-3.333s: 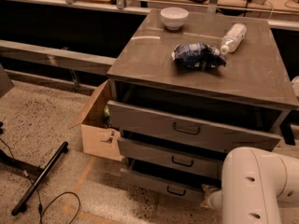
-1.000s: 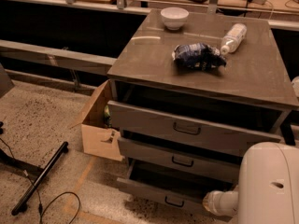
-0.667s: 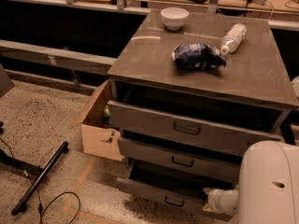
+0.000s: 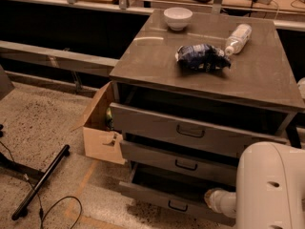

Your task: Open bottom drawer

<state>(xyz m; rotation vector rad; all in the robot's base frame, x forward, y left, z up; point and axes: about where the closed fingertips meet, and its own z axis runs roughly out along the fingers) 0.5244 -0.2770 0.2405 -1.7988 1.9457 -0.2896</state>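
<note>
The bottom drawer is the lowest grey front of the cabinet. It stands pulled out well past the middle drawer, with dark space showing inside it. Its small dark handle is bare. My gripper sits at the drawer's front edge, just right of the handle, at the end of a pale wrist. The big white arm housing fills the lower right corner and hides the drawer's right end.
The top drawer also stands slightly out. A white bowl, a dark snack bag and a lying bottle rest on the cabinet top. An open cardboard box stands left of the cabinet; a black bar and cable lie on the floor.
The bottom drawer has slid out further toward me than 3.3 s ago, and the gripper has risen a little. Over the last second little has moved.
</note>
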